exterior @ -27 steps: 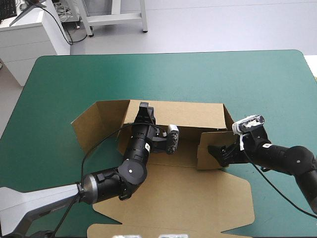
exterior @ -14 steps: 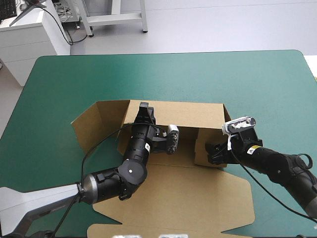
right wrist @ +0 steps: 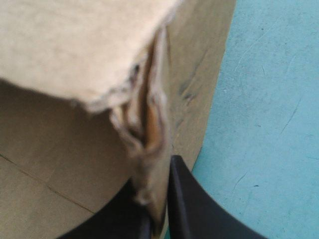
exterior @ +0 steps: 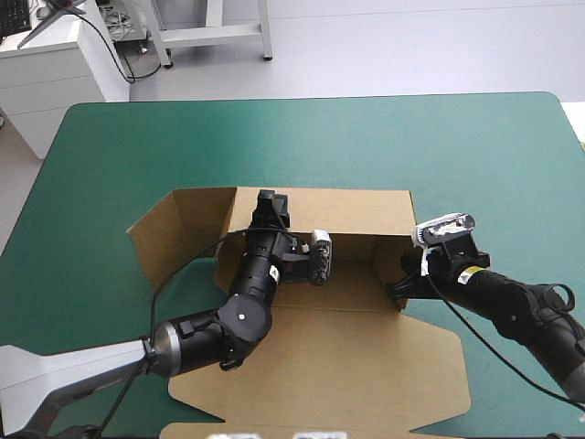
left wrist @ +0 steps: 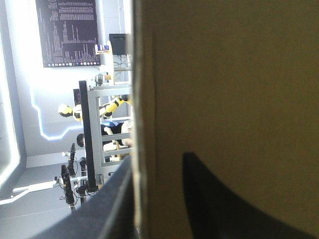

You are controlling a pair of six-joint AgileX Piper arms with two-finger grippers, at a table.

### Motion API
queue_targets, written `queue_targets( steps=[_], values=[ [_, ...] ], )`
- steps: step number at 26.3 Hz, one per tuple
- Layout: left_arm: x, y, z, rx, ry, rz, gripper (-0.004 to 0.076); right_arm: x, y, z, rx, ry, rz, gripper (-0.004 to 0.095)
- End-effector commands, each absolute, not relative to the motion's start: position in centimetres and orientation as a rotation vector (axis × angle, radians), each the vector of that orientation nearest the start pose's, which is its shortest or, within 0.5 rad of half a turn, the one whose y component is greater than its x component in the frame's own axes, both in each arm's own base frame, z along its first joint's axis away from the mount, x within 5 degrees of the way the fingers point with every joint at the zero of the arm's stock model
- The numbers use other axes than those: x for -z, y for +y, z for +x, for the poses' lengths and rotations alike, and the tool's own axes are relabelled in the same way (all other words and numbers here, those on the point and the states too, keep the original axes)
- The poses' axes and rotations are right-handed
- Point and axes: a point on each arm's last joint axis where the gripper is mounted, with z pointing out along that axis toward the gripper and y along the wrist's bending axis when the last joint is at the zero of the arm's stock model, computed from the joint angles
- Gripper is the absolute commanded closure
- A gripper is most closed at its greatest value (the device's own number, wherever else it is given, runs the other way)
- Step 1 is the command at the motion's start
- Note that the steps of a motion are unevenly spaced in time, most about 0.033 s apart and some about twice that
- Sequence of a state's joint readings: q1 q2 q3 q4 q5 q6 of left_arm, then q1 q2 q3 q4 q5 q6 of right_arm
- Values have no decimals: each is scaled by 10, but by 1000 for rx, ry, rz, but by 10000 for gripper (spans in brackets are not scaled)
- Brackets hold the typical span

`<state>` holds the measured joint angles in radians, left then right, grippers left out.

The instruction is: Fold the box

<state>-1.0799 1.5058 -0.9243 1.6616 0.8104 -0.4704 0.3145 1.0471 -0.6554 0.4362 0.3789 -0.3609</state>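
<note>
"Swung outward, that side wall [exterior: 386, 265]. Just before, it leaned in over the floor of the box [exterior: 347, 357]. Now it stands nearer the right end, and the right gripper [exterior: 402, 285] has barely moved."

"Has it got hold?"

"Yes. Its black fingers [right wrist: 192, 204] are nearly closed, with the wall's frayed edge pinched between them. Not so the left gripper [exterior: 268, 208]: it's opening at the raised far wall [exterior: 356, 208]."

"And the box itself?"

"Mid-table on the teal-green cover [exterior: 274, 137], long axis left to right, lid flat toward the near edge. The side wall rises straight ahead of the right fingers, so I'd guess that nearer arm squares it against the far wall."

"Do the two walls meet?"

"Can't tell. That corner's in shadow."
</note>
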Motion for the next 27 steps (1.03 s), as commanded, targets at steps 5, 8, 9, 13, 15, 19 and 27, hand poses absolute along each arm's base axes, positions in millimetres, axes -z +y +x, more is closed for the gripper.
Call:
queue_targets(
  steps=[5, 8, 9, 13, 15, 19, 27],
  values=[
    [-307, -237, 201, -933, 1219, 1378, 158, -297, 77, 202, -367, 2062, -305, 916],
    [-310, -238, 194, -971, 1215, 1350, 158, -297, 77, 209, -350, 2038, -284, 916],
    [-310, -240, 191, -977, 1211, 1345, 158, -296, 78, 213, -346, 2038, -280, 916],
    [-312, -248, 175, -988, 1170, 1347, 158, -289, 80, 231, -306, 2031, -264, 916],
    [-313, -254, 165, -975, 1145, 1353, 158, -287, 82, 245, -269, 1989, -242, 916],
    [-314, -258, 155, -972, 1125, 1352, 175, -287, 87, 268, -244, 1977, -247, 915],
    [-314, -258, 155, -974, 1125, 1349, 359, -301, 91, 285, -222, 1921, -256, 915]
  ],
)
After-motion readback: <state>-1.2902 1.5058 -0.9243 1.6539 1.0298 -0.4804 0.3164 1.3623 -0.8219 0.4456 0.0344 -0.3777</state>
